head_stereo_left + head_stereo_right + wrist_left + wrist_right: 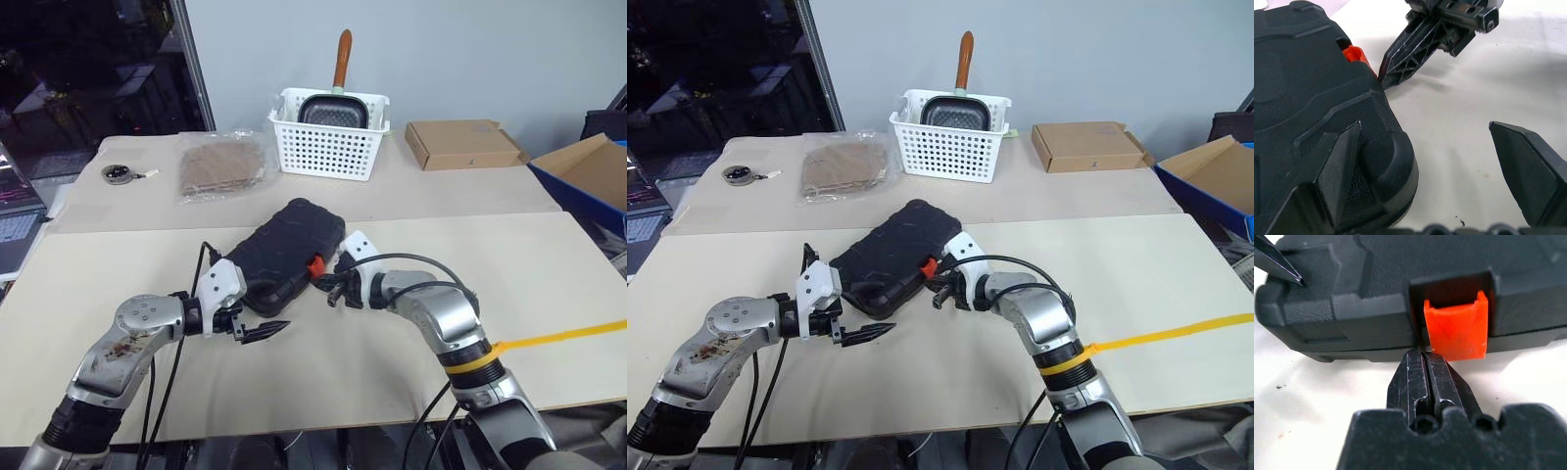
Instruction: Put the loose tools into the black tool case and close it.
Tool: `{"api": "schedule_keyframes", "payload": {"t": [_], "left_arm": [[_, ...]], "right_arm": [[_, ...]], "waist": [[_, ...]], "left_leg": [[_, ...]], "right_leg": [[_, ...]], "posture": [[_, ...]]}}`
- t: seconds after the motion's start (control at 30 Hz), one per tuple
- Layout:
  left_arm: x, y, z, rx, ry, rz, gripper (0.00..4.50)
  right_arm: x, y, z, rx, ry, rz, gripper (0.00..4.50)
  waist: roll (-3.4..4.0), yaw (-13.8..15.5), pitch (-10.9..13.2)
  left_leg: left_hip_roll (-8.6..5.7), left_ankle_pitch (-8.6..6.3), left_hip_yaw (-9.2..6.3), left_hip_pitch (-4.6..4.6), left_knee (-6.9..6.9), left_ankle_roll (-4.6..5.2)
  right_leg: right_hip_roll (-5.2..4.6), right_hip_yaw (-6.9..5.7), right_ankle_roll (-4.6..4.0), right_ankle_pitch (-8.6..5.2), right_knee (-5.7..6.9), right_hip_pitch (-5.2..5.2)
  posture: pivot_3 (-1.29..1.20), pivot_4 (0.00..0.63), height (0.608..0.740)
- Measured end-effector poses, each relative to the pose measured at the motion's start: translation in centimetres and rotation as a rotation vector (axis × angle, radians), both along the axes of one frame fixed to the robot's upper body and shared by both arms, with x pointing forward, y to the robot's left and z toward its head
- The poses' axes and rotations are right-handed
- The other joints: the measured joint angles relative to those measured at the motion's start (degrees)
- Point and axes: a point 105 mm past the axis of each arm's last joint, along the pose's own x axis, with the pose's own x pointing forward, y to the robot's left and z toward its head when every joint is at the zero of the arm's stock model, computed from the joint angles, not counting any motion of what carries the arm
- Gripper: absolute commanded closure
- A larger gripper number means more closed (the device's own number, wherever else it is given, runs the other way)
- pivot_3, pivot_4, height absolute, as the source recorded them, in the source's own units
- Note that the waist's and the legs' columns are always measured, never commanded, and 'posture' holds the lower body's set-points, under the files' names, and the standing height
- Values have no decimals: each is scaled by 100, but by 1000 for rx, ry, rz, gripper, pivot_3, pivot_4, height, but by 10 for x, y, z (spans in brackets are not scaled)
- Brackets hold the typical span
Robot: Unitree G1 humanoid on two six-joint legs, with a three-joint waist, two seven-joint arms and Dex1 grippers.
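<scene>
left pincer: spread wide at the near corner of the case; one finger is laid against that corner, the other finger is held clear over bare worktop; nothing is gripped
right pincer: fingers pressed together, nothing held between them; tips are set at the case's front edge, just beside the orange latch, at the seam under the lid; contact cannot be confirmed
black tool case: seen shut, lid down, pebbled shell up, lying flat and skewed on the front worktop between the two pincers; latch is faced toward the right pincer
yellow tape strip: stuck across the right side of the front worktop, well apart from the case
plastic bag: flat, with brown contents, laid on the rear worktop behind the case
small round object: placed at the far left of the rear worktop, kind cannot be told
white perforated basket: set on the rear worktop, right of the bag; a dark pan with a wooden handle is stood inside it
cardboard box: flat, closed, placed right of the basket
blue bin: at the far right edge, lined with cardboard
</scene>
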Motion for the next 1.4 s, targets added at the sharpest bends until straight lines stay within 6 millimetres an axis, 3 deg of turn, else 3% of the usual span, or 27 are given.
{"api": "schedule_keyframes", "payload": {"t": [0.33, 0.73, 1.4], "left_arm": [[0, -1, 1, -6, -11, -8, 0], [1, -1, 1, -8, -13, -11, 0], [2, 1, -1, -7, -10, 4, 0]], "right_arm": [[-7, -23, 10, 15, -35, -38, 4442], [2, -13, 33, 171, -90, -69, 4442], [13, -6, 18, 186, -133, -117, 4442]], "waist": [[1, 28, 0], [1, 33, -1], [4, 16, -10]], "left_leg": [[-2, -4, -1, -10, 0, 3], [-2, -2, -1, -10, 0, 2], [0, -2, 0, 17, -1, 1]], "right_leg": [[-8, -2, 3, -1, -7, -3], [-6, -2, 4, -1, -7, -1], [-11, 1, 2, -1, -3, 20]], "posture": [[0, 150, 740], [0, 150, 740], [0, 150, 740]]}}
